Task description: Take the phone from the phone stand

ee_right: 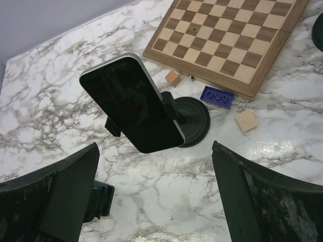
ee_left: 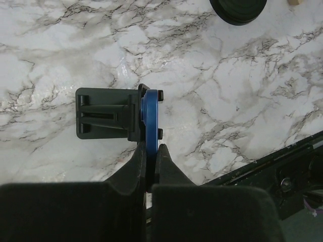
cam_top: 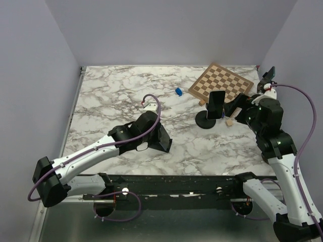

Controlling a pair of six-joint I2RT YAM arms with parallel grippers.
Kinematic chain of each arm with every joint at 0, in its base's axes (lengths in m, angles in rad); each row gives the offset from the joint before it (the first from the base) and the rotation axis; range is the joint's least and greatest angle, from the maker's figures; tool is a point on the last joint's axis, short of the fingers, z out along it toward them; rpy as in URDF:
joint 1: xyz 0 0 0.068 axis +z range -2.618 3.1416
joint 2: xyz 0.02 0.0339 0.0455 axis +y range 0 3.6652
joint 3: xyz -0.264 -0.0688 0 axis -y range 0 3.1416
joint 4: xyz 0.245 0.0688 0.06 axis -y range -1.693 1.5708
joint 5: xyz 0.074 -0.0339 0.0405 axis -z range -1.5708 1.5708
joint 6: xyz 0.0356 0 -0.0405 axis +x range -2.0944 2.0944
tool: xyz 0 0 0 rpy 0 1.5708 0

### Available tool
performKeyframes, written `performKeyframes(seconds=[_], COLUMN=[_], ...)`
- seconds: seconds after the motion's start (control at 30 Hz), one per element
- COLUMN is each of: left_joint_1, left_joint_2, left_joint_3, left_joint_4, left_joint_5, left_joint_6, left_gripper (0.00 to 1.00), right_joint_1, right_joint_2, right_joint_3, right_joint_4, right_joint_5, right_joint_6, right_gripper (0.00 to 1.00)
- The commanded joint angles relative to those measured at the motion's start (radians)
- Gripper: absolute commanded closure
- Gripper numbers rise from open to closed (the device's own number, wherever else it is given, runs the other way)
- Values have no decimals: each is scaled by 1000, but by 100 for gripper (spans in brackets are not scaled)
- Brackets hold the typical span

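Looking down from above, the phone [cam_top: 217, 103] stands in its stand [cam_top: 206, 121] beside the chessboard [cam_top: 221, 83] on the table [cam_top: 111, 96]. Left wrist view: the left gripper [ee_left: 150, 169] is pinched narrow on a second, blue-edged phone [ee_left: 150, 113]. Right wrist view: the right gripper [ee_right: 154, 151] gapes wide, short of the phone.

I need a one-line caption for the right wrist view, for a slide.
Open right claw before the phone on its stand, chessboard behind.

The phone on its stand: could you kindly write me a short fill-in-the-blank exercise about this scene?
The phone rests on a black ____. The right claw facing it is ____. The small brick beside the chessboard is ____.
Missing words: stand, open, blue.
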Motion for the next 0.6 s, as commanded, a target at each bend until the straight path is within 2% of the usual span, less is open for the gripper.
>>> performKeyframes(seconds=[0.0, 0.23, 0.4, 0.5, 0.57], left_joint_1=[-8, -5, 23, 94, 200], left_joint_2=[-85, -228, -287, -328, -358], left_joint_3=[67, 47, 80, 85, 72], left_joint_4=[-21, 105, 95, 92, 109], left_joint_5=[-62, -11, 47, 93, 175], left_joint_6=[19, 184, 243, 247, 228], left_gripper=[100, 100, 100, 100, 100], right_joint_1=[4, 5, 5, 5, 5], right_joint_2=[-38, -42, -44, -44, -45], right_joint_3=[-21, -31, -40, -43, -41], right_joint_4=[35, 40, 42, 41, 39], right_joint_5=[33, 26, 33, 32, 27], right_joint_6=[-27, -27, -25, -25, -23], right_gripper=[0, 0, 0, 0, 0])
